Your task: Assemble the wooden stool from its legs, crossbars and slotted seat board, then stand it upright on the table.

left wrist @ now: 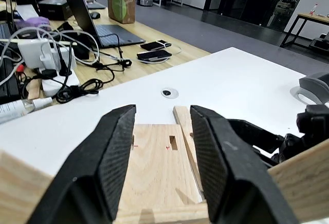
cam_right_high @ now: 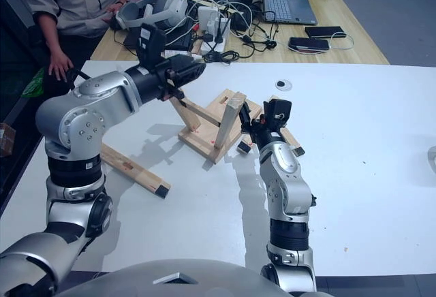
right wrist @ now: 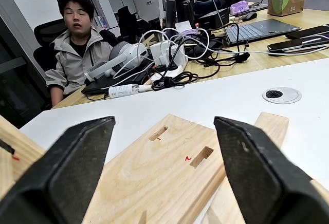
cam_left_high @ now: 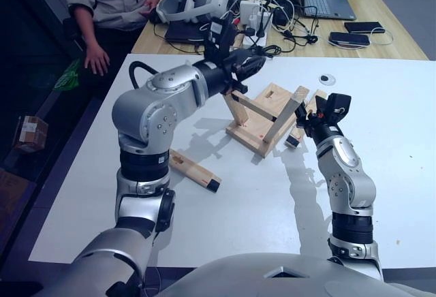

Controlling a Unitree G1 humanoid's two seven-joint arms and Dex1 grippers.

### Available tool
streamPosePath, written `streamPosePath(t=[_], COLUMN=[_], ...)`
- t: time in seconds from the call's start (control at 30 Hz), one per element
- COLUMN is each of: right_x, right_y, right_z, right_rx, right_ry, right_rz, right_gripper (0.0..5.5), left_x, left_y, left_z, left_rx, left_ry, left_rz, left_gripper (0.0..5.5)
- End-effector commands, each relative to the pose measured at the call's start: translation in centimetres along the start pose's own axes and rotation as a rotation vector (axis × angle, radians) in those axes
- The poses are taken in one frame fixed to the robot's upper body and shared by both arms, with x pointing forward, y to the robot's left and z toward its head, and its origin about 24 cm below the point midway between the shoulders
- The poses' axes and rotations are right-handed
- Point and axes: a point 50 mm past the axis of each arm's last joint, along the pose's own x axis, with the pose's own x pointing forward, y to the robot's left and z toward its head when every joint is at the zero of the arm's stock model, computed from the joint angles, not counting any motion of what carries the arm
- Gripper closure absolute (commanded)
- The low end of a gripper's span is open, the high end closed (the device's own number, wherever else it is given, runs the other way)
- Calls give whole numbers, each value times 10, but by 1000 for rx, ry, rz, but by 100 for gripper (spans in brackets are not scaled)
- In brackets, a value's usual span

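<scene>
Left hand (cam_left_high: 240,84) at left leg (cam_left_high: 236,111) top, grip cannot be told, right hand (cam_left_high: 303,128) open beside right leg (cam_left_high: 289,114), slotted seat board (cam_left_high: 253,140) on bench (cam_left_high: 238,208)

Seat board (right wrist: 154,178) pale wood, red marks by its slots; loose leg (cam_left_high: 194,169) likewise, black-capped; desk (cam_left_high: 388,147) white; left end effector (left wrist: 163,112) and right end effector (right wrist: 164,123) black.

The right gripper (right wrist: 164,124) is held level beside the right leg, its two black fingers (right wrist: 77,167) spread wide. Two slots (right wrist: 201,155) show in the pale board, red marks beside them. A wooden bar (right wrist: 267,126) lies against the board's edge on the white table (right wrist: 216,98). Past it sits a round grommet (right wrist: 281,95), and further back, a desk (right wrist: 308,21) tangled with cables (right wrist: 180,77).
</scene>
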Motion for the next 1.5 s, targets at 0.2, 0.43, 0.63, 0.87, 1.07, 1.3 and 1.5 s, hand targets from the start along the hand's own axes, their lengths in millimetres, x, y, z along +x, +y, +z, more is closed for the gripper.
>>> streamPosePath(t=[0.2,0.43,0.63,0.87,1.07,1.3,1.5], right_x=[2,2,6,10,12,3,-27], right_y=[1,1,3,5,7,-5,-34], right_z=[2,1,3,5,3,3,-4], right_rx=[-20,-33,-38,-40,-42,-82,-128], right_ry=[1,7,-4,-14,-13,-15,53], right_rz=[1,4,13,12,6,-27,-24], right_gripper=[193,193,193,193,193,193,193], left_x=[-22,-25,-15,4,-4,-39,-77], left_y=[3,-1,14,12,18,31,111], left_z=[-99,-20,55,-57,-73,55,41], left_rx=[-155,-133,-122,-124,-190,-151,-162], left_ry=[389,73,-180,287,314,-262,-254], left_rz=[-16,-100,-34,-27,29,34,455], left_gripper=[356,356,356,356,356,356,356])
